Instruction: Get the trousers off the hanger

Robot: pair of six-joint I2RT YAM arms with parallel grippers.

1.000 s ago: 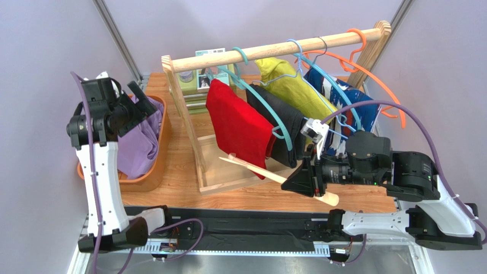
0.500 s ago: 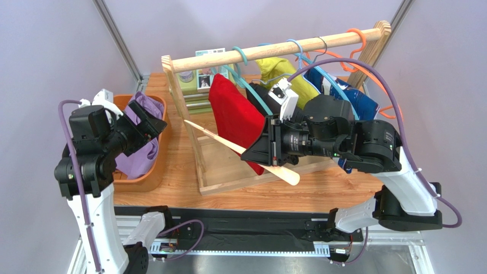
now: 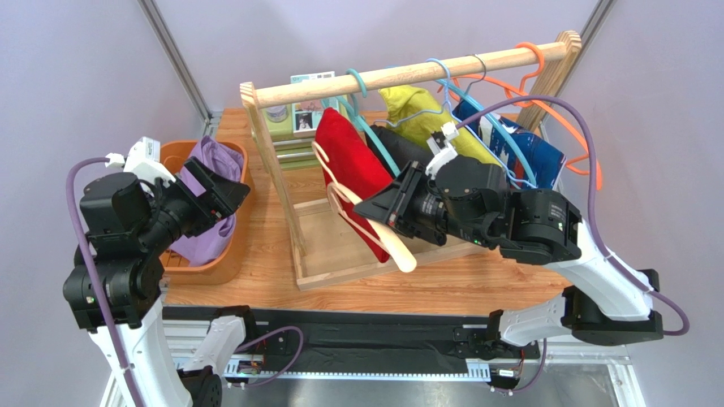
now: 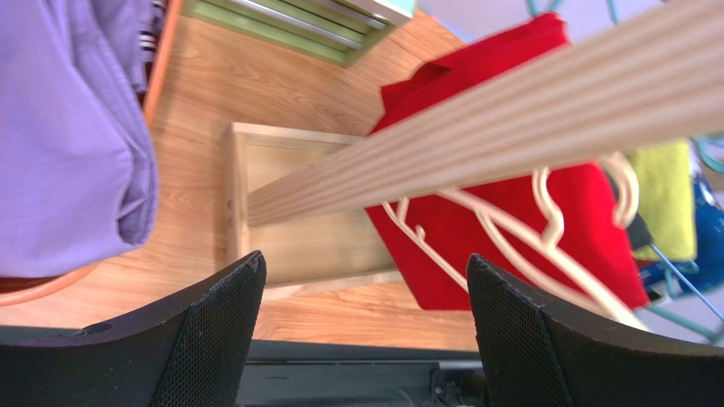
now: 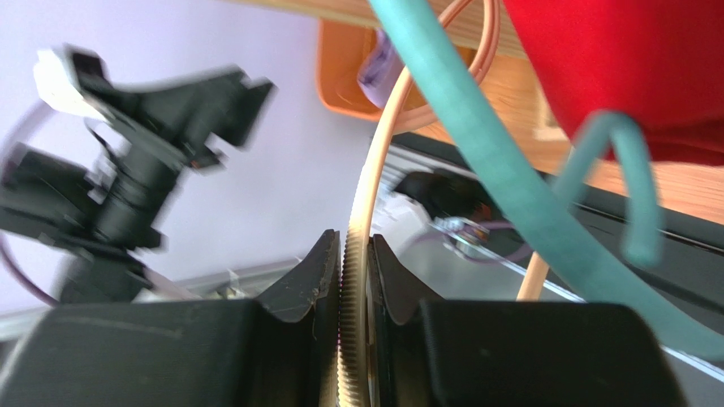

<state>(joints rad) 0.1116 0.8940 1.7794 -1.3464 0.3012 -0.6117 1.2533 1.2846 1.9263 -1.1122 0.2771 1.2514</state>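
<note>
At left on the worktop [image 3: 476,288]: the trousers [image 3: 208,199], lavender, heaped in an orange basket [image 3: 212,270], off the hanger. The left claw [image 3: 228,188] hung over the basket's inner rim, high above the trousers. Its jaws stood wide apart with nothing between them, and the cloth lay outside its left finger in the wrist view.

At centre: the hanger [image 3: 399,253], cream and bare, was tilted in front of a red garment [image 3: 353,174] below the wooden rail [image 3: 408,75]. The right claw [image 3: 374,208] was clamped on the hanger's thin curved rod, well apart from the trousers. A teal hanger [image 5: 476,127] crossed just beside that grip.
</note>
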